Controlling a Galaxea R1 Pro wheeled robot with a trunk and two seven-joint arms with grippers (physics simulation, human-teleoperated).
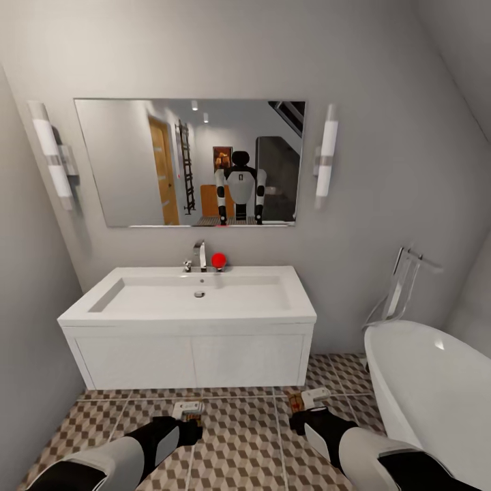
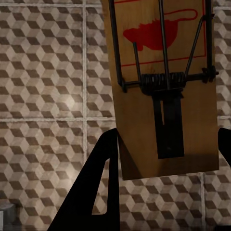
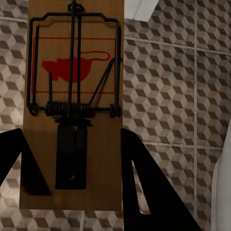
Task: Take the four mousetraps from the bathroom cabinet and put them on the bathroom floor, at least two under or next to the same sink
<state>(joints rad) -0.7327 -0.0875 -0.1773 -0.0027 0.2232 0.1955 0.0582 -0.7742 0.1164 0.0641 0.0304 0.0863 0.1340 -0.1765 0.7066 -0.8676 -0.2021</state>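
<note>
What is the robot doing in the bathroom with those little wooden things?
The robot stands facing the white sink, and you can see it in the mirror. Each gripper holds one mousetrap over the patterned bathroom floor. The left gripper pinches the left mousetrap, and the right gripper pinches the right mousetrap. Both traps are up off the tiles, not yet put down. The bathtub is on the robot's right.
</note>
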